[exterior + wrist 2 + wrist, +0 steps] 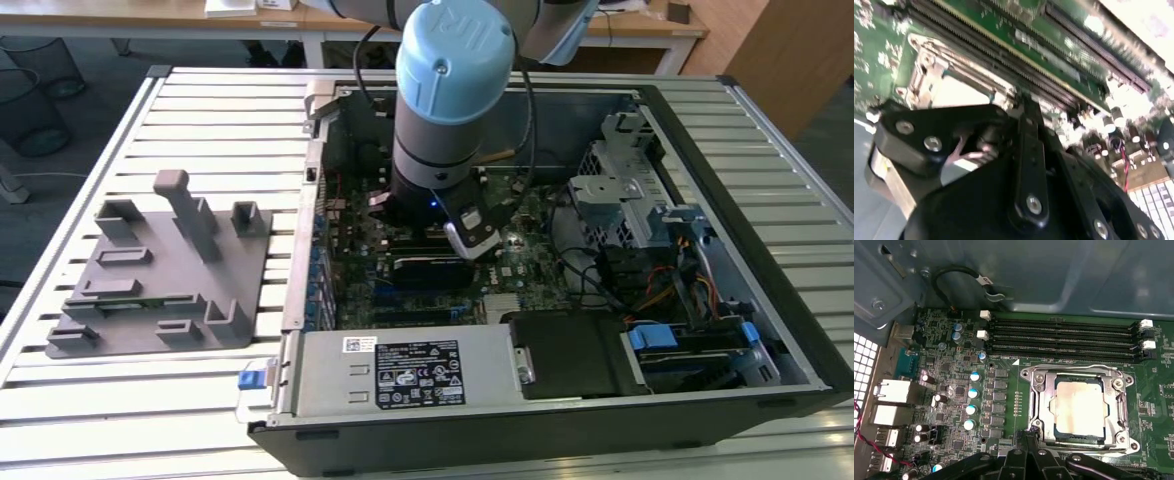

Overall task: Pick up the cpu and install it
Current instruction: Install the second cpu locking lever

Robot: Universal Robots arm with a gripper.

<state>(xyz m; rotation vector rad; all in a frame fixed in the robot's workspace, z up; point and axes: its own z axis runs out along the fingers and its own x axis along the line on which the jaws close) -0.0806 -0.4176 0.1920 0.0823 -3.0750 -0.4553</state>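
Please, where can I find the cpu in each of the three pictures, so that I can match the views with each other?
Exterior view: the arm stands over the open computer case; I cannot tell the cpu there.
First wrist view: the cpu lies flat in the metal socket frame, silvery top up.
Second wrist view: a pale patch, probably the cpu, beyond the black gripper parts.
Shared landmark: the long memory slots beside the socket.

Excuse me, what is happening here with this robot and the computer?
One robot arm reaches down into an open computer case that lies on a slatted table. Its gripper hangs just above the motherboard, at the edge of the socket frame. In the first wrist view the cpu already lies inside that frame. A grey holder tray sits beside the case, on the exterior view's left.
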